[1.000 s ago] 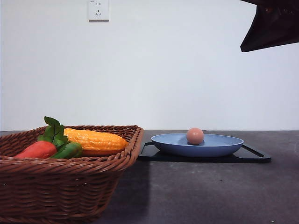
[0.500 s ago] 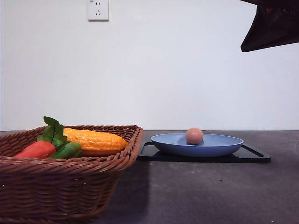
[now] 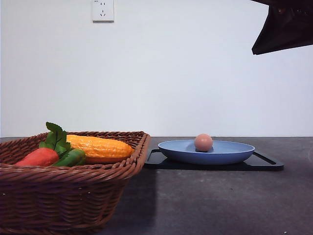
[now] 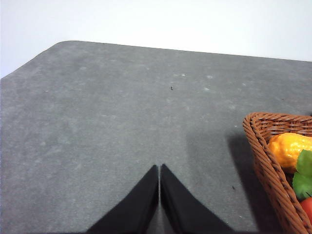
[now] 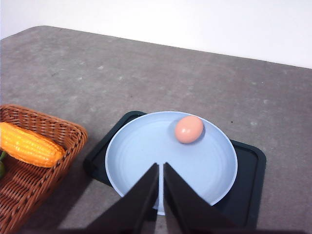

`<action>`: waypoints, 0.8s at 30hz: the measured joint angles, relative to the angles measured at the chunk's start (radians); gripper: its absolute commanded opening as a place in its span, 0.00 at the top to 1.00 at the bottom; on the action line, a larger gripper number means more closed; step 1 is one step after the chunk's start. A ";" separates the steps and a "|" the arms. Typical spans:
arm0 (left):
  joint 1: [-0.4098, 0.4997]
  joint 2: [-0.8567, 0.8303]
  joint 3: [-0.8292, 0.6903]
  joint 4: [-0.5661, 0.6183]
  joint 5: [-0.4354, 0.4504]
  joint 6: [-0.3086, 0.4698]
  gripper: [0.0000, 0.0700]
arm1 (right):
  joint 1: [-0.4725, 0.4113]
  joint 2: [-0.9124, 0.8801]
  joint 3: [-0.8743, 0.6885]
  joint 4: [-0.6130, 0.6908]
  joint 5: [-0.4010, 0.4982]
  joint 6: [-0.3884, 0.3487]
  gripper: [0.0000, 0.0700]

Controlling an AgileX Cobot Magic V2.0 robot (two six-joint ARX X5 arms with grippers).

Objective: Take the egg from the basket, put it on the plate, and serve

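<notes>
The pinkish-brown egg (image 3: 203,142) (image 5: 189,129) lies on the blue plate (image 3: 225,152) (image 5: 146,156), toward its far side. The plate sits on a flat black tray (image 3: 266,164) (image 5: 251,180). The brown wicker basket (image 3: 63,196) (image 5: 19,192) (image 4: 273,170) stands at the front left, holding a corn cob (image 3: 100,147) and a carrot (image 3: 38,157). My right gripper (image 5: 161,165) hangs in the air short of the plate, fingers shut with nothing between them. My left gripper (image 4: 159,167) is shut over bare table, to the side of the basket.
The dark grey table (image 3: 220,200) stretches in front of the tray. A white wall with a socket (image 3: 102,10) is behind. Part of my right arm (image 3: 286,24) shows at the upper right.
</notes>
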 measured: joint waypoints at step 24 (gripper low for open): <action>0.000 0.000 0.000 0.000 0.000 0.000 1.00 | -0.100 -0.210 -0.042 -0.035 0.018 -0.118 1.00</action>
